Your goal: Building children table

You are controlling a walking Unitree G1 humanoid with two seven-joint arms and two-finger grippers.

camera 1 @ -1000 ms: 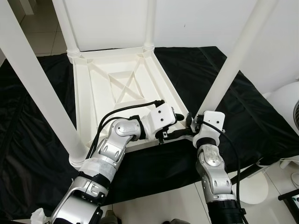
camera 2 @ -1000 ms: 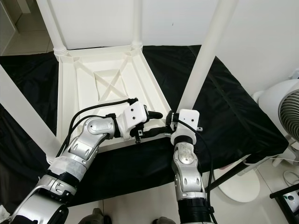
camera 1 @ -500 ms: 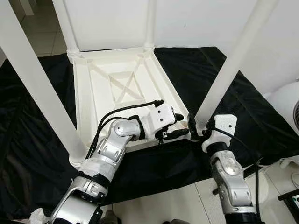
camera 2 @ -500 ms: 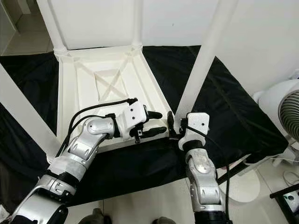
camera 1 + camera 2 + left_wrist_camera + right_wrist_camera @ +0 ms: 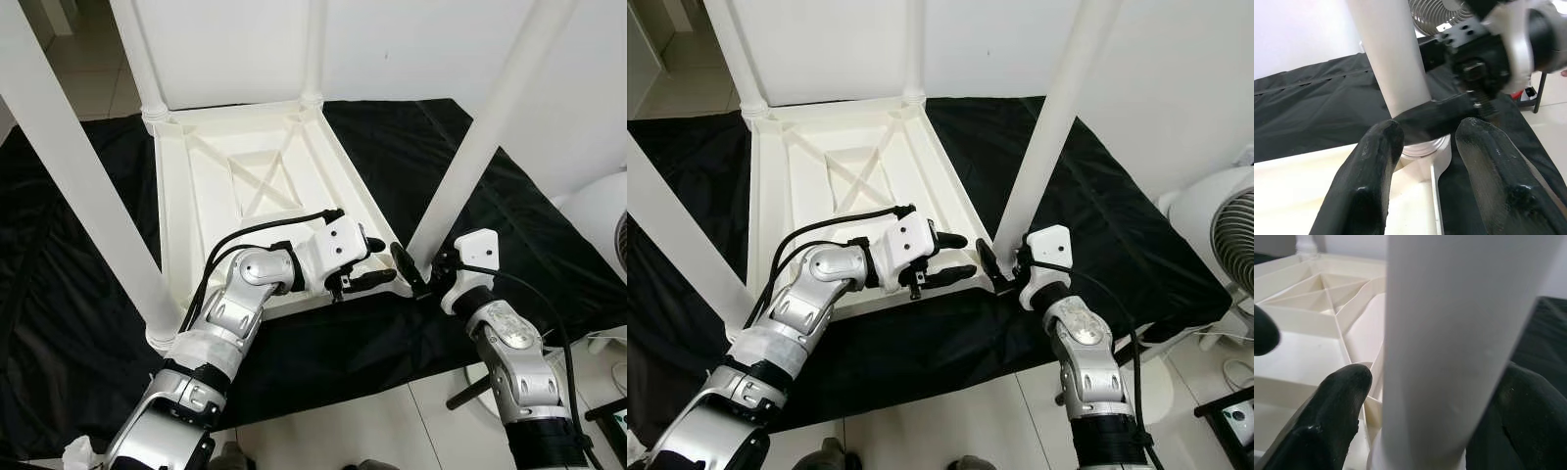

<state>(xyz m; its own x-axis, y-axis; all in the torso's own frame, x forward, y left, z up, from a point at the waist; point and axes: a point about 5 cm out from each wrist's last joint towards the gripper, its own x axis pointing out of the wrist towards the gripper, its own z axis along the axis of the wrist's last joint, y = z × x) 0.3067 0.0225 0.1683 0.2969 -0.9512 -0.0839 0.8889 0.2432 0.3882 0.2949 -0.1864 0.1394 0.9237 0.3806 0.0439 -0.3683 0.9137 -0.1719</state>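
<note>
Right gripper [image 5: 1422, 431] straddles the near-right leg [image 5: 480, 147] at its base, fingers [image 5: 1334, 416] spread either side, whether touching I cannot tell. Left gripper [image 5: 367, 262], also spread and holding nothing, hovers at its 9 o'clock over the upturned tabletop [image 5: 196, 196]. Step in hand, by my reading: seating this leg. Next: close and twist. Fan [image 5: 1229, 230] at 3 o'clock; black cloth [image 5: 549, 245] beneath.

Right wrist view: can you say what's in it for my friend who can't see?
A thick white table leg stands between the right tool's two black fingers, close up. Behind it lies the upside-down white table.
</note>
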